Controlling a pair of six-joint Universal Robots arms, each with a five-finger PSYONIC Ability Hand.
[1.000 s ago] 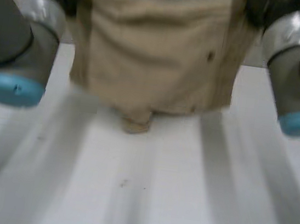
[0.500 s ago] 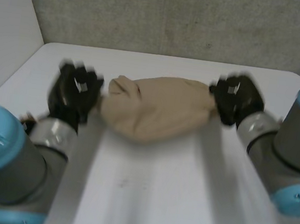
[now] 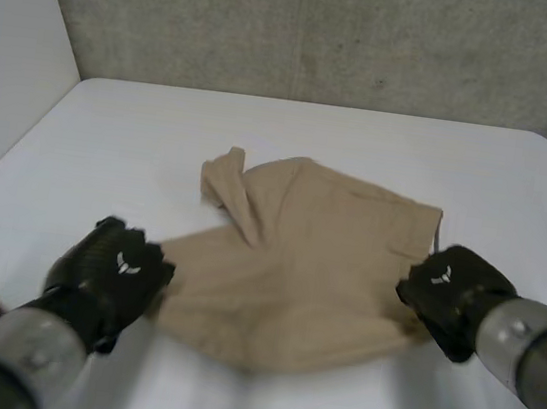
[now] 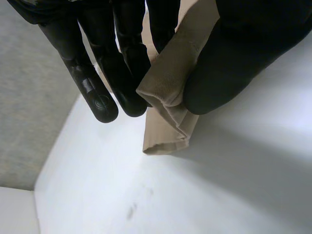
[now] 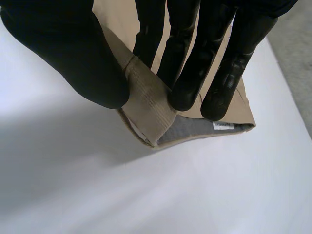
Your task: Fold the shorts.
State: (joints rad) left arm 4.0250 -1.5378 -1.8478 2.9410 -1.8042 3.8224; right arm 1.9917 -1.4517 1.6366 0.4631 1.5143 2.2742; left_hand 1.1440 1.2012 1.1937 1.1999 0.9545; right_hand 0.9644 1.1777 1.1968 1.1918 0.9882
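Beige cotton shorts [image 3: 297, 258] are held with their near edge above the white counter [image 3: 362, 146], with no neat fold made. Left hand [image 3: 116, 267] and right hand [image 3: 447, 285] each pinch a near corner.

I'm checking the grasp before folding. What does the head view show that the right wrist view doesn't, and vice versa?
Head view: the shorts' whole outline over the table, near edge in the air, the left hand at one near corner. Right wrist view: fingers and thumb pinch a corner, grey lining and a label showing. Both: the right hand on the shorts.
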